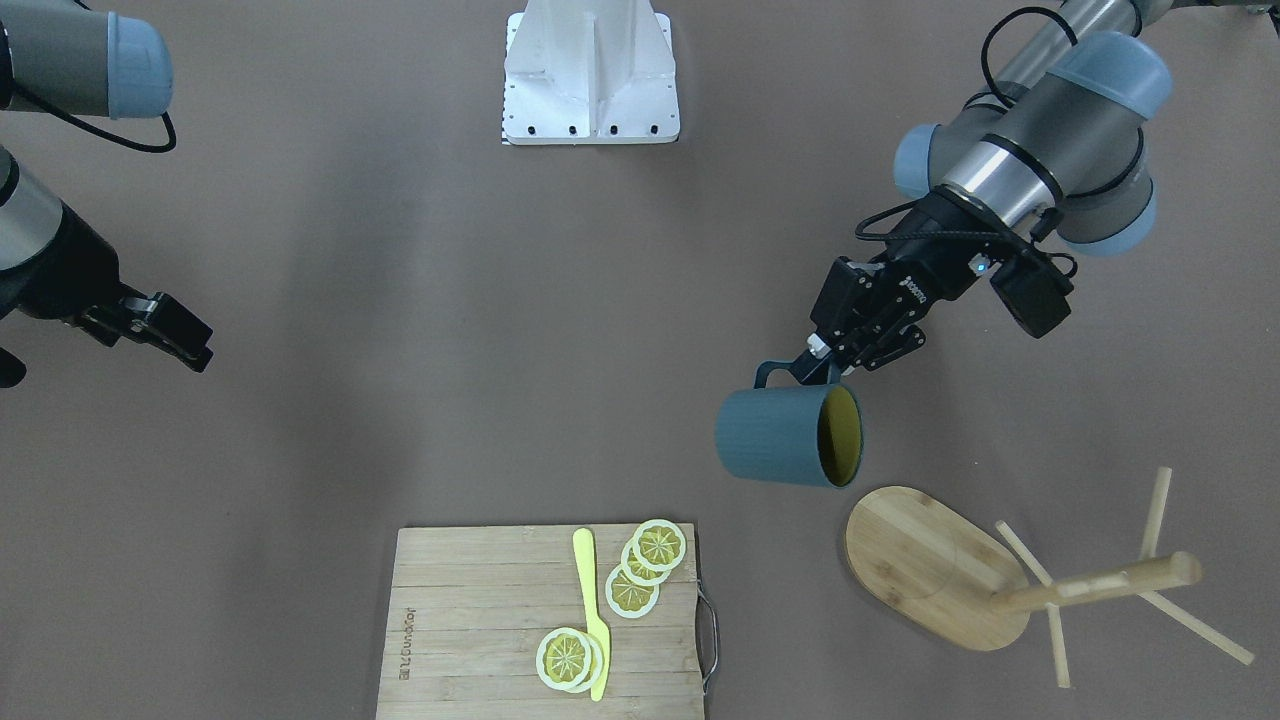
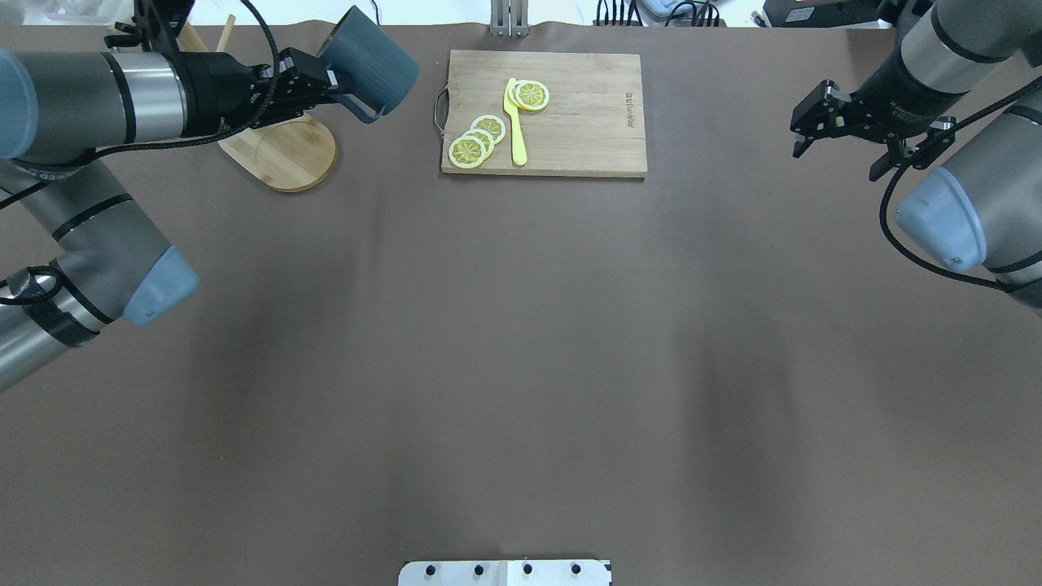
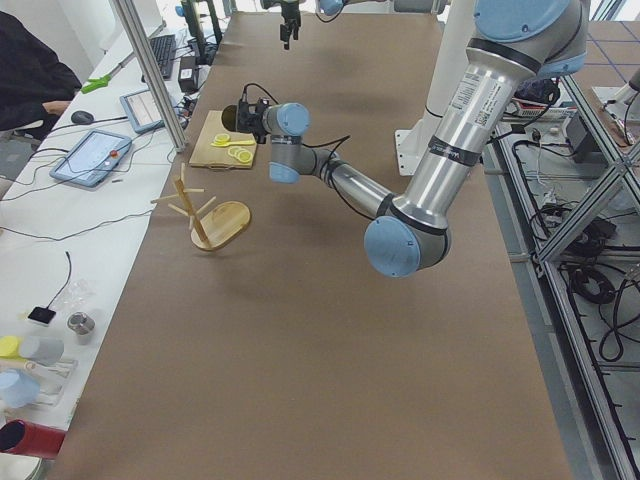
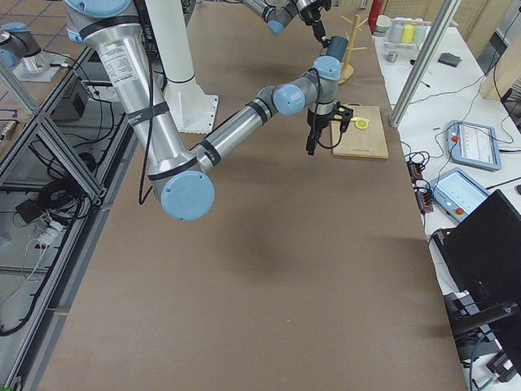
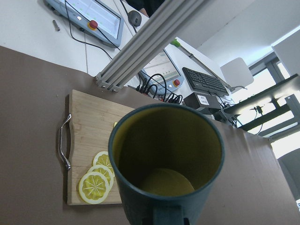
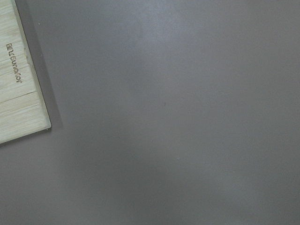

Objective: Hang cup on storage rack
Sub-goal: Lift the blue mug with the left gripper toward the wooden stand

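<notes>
The blue-grey cup (image 1: 780, 435) with its yellowish-green inside hangs in the air, tipped on its side, mouth toward the storage rack. My left gripper (image 1: 815, 368) is shut on the cup's loop handle; it also shows in the overhead view (image 2: 330, 85) with the cup (image 2: 374, 61). The left wrist view looks into the cup (image 5: 166, 154). The wooden storage rack (image 1: 1100, 585) stands on its oval base (image 1: 925, 565), just beside and below the cup, its pegs bare. My right gripper (image 2: 838, 159) is open and empty, far across the table.
A slatted cutting board (image 1: 480, 620) with lemon slices (image 1: 640, 565) and a yellow knife (image 1: 592, 610) lies beside the rack. Its corner shows in the right wrist view (image 6: 18, 93). A white mount (image 1: 590, 75) stands at the robot's side.
</notes>
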Available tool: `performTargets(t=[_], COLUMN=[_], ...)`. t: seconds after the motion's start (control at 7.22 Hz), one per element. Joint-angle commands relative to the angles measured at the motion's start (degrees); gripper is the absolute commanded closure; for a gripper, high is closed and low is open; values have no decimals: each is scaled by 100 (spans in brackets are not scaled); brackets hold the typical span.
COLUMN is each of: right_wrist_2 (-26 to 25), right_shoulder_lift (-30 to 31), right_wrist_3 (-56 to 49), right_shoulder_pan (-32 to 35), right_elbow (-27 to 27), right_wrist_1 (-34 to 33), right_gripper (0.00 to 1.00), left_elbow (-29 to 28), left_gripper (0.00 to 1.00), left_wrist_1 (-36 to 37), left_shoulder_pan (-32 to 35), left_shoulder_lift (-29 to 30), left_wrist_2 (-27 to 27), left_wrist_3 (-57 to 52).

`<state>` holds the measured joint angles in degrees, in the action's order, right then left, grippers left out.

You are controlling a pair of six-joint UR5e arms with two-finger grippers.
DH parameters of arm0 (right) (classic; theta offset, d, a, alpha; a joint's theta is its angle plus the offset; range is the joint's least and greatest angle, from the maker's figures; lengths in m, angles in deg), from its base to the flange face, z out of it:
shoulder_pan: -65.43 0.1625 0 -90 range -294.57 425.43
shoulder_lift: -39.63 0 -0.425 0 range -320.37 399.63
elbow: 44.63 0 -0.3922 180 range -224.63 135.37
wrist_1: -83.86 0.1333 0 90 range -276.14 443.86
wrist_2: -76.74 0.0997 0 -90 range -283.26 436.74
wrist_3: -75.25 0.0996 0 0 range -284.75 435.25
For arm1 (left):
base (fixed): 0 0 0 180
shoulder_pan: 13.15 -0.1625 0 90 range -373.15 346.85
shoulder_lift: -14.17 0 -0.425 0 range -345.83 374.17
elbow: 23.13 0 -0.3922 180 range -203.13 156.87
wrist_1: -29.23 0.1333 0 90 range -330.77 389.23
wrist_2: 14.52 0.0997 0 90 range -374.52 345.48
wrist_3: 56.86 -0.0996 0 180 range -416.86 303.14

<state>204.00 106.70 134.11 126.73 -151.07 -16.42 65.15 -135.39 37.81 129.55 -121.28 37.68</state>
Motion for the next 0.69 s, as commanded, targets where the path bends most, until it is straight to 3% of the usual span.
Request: performTargets(t=[0.0, 0.42, 0.55], right_wrist_2=[-9, -9, -9], right_shoulder_lift=[-10, -54, -89], right_wrist_3=[56, 56, 82], right_shoulder_pan=[-13, -13, -13], right_elbow=[-34, -61, -61], right_wrist_1=[0, 0, 0], right_gripper=[0, 0, 0], left_elbow=[-703, -776, -959], left_gripper=[100, 100, 100], left_wrist_1=[-1382, -1852, -1958], left_shoulder_pan=[11, -24, -24], left_shoulder_lift=[-68, 11, 11], left_wrist_2=[645, 2277, 2604], left_wrist_3=[1239, 2645, 2684])
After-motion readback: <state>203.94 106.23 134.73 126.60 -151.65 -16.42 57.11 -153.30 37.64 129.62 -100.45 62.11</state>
